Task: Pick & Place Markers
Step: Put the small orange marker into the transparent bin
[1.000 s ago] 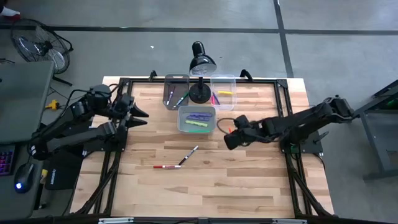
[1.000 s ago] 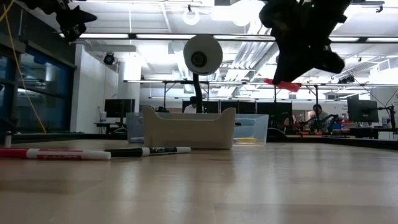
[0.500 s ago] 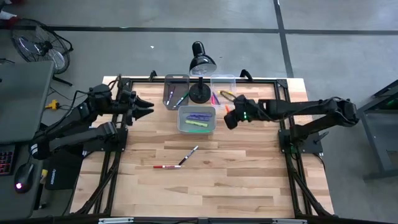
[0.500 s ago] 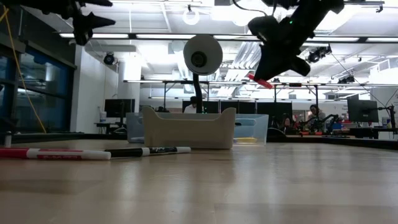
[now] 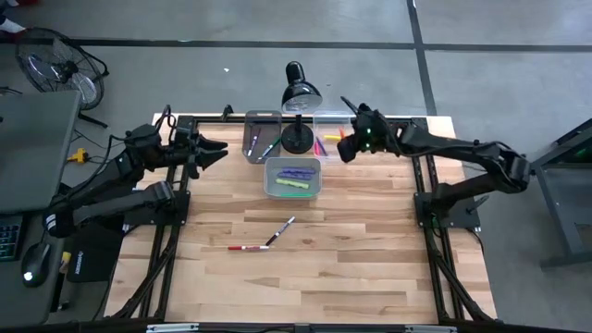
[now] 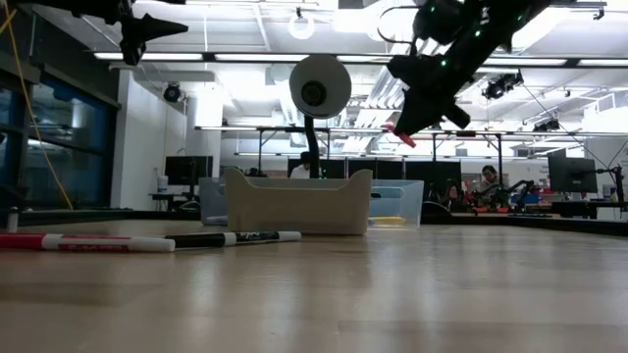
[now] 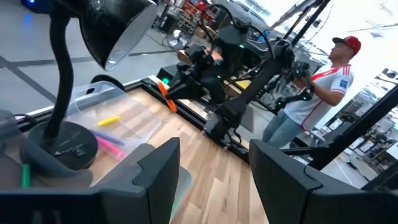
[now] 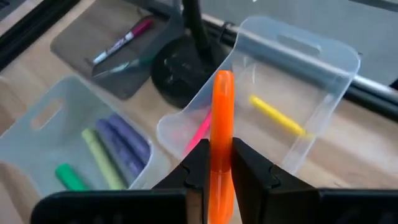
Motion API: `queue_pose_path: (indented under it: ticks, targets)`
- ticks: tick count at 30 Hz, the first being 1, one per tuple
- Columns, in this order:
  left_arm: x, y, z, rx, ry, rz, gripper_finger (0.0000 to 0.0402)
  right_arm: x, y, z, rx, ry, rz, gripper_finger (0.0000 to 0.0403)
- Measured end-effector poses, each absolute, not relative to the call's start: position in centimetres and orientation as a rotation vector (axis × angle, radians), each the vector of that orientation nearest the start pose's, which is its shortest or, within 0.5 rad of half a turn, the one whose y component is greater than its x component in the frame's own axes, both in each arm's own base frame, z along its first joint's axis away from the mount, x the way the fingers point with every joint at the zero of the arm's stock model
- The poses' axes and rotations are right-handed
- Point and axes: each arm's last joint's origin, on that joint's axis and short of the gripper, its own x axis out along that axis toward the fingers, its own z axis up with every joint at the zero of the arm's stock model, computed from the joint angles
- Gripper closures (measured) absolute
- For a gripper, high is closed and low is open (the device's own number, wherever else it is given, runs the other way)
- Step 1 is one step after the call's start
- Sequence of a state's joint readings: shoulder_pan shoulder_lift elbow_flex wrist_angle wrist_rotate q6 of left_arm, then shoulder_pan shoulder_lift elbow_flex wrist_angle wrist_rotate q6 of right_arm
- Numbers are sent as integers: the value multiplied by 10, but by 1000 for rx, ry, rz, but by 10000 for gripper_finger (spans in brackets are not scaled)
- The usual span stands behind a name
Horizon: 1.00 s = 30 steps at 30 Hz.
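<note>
My right gripper (image 5: pixel 344 148) hangs over the far right clear bin (image 5: pixel 333 123), shut on an orange marker (image 8: pixel 222 118). That bin holds a yellow marker (image 8: pixel 275 116) and a pink one (image 8: pixel 195 135). The near bin (image 5: pixel 293 190) holds purple markers (image 8: pixel 127 135), a yellow-green one (image 8: pixel 99 158) and a green one (image 8: pixel 64 175). The far left bin (image 5: pixel 263 118) holds a few more. A black-and-white marker (image 5: pixel 280 230) and a red-and-white marker (image 5: pixel 248 248) lie flat on the table. My left gripper (image 5: pixel 218 148) waits open, raised near the table's far left corner. My right gripper pinches the orange marker between its two fingers (image 8: pixel 198 163), which close on the marker's sides (image 8: pixel 221 155). The marker is lifted clear of everything and sticks out on both sides of the fingertips, crosswise to them. In the low view its end (image 6: pixel 400 134) slants down below the gripper.
A black desk lamp stands with its base (image 5: pixel 297 140) between the two far bins, its head (image 5: pixel 302 92) beyond the table's far edge. The black frame rail (image 5: pixel 388 118) runs along that edge. A person in a red cap (image 7: pixel 323 81) stands beyond the table.
My right gripper has carried the orange marker from beside the near bin's right side toward the far edge, and now hangs over the far right bin. My left gripper has shifted a little toward the far edge. The markers on the table have stayed put.
</note>
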<state>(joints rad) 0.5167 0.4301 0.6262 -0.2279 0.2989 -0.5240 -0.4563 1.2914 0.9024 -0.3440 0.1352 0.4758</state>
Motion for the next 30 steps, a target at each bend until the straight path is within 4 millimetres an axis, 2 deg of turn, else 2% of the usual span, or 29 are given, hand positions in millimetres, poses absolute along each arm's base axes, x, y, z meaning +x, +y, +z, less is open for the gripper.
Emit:
queue_pose_path:
  ticks: [5, 13, 17, 21, 30]
  targets:
    - [95, 44, 317, -543, -30, 224, 211, 245, -147, 245, 555, 566, -699, 364]
    - [95, 44, 317, -551, -29, 228, 211, 255, -179, 206, 626, 602, -778, 355]
    - [95, 44, 316, -567, -27, 229, 211, 258, -187, 188, 682, 639, -781, 354]
    - [95, 44, 316, -568, -28, 229, 211, 261, -191, 179, 708, 647, -752, 353]
    - [95, 45, 316, -593, -34, 241, 211, 260, -195, 178, 718, 628, -772, 353]
